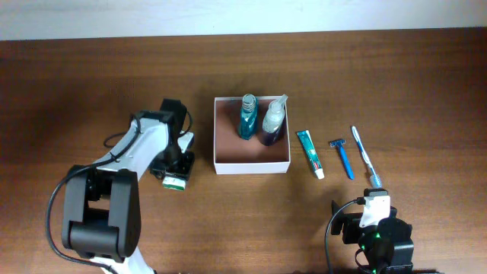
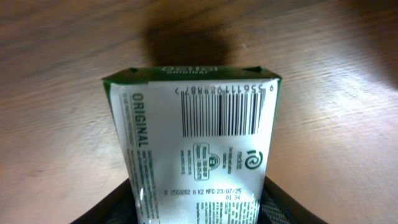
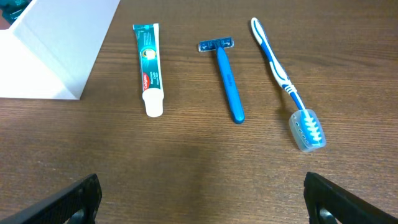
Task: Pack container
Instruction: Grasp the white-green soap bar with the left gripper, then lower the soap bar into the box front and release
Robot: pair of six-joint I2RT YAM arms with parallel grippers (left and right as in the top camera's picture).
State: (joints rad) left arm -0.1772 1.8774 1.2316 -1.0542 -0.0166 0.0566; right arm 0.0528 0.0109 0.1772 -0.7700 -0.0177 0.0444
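— Where is the container (image 1: pixel 232 144)?

— Mid-table (image 1: pixel 91 84), open, a square white box with a pinkish-brown floor. Two things lie in its back half: a teal bottle (image 1: pixel 247 118) and, just beside it on the right, a clear pump bottle (image 1: pixel 272 122) with a dark lower part.

— And the left gripper (image 1: pixel 175 167)?

— Just left of the box, clamped on a green-and-white packet (image 1: pixel 176 182). The left wrist view shows the packet between the dark fingers (image 2: pixel 283 208), barcode and the word "ORIGINAL" facing the camera. I cannot tell whether it touches the wood.

— The right gripper (image 3: pixel 200 183)?

— Near the front edge, its jaws wide apart and holding nothing.

— What lies ahead of it?

— Three items in a row right of the box: a toothpaste tube (image 3: pixel 149 68) closest to the white wall, then a blue razor (image 3: pixel 225 78), then a blue-and-white toothbrush (image 3: pixel 283 78) with a clear cap over its head. None of them touch.
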